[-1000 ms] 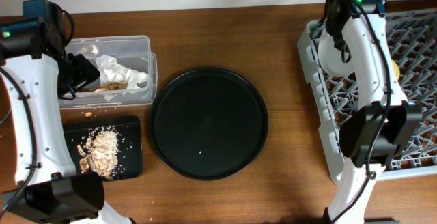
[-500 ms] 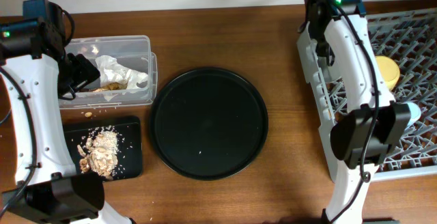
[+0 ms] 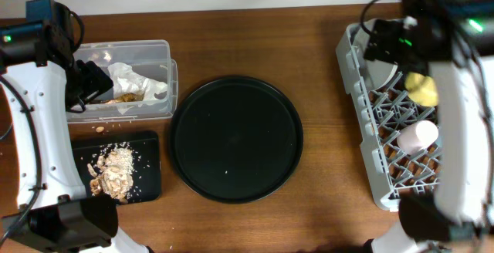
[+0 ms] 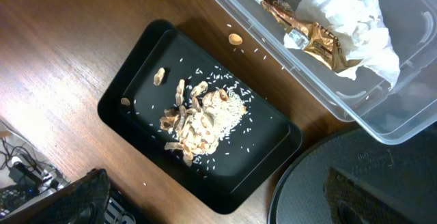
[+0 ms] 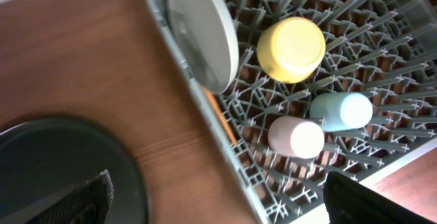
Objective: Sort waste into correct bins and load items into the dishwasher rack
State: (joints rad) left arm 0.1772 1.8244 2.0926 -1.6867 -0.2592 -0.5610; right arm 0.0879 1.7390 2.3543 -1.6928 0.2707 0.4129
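The dishwasher rack (image 3: 356,99) fills the right side. In it a pale grey plate (image 5: 201,29) stands on edge by the left wall, beside an upturned yellow bowl (image 5: 291,48), a light-blue cup (image 5: 341,110) and a pink cup (image 5: 295,136) standing upside down. My right gripper (image 5: 225,207) hangs open and empty above the rack's far left corner. At the left, a clear tub (image 4: 321,80) holds the crumpled wrapper (image 4: 351,19). A flat black tray (image 4: 136,94) holds tan food scraps (image 4: 198,118). My left gripper (image 4: 225,210) is open and empty above them.
The big round black tray (image 3: 236,139) lies in the middle of the wooden table, between the bins and the rack. One loose tan scrap (image 4: 235,39) lies on the wood between the clear tub and the flat black tray.
My right gripper has gone from shut to open, and its arm has swung across the rack, uncovering the bowl and the pink cup. The left arm has not moved.
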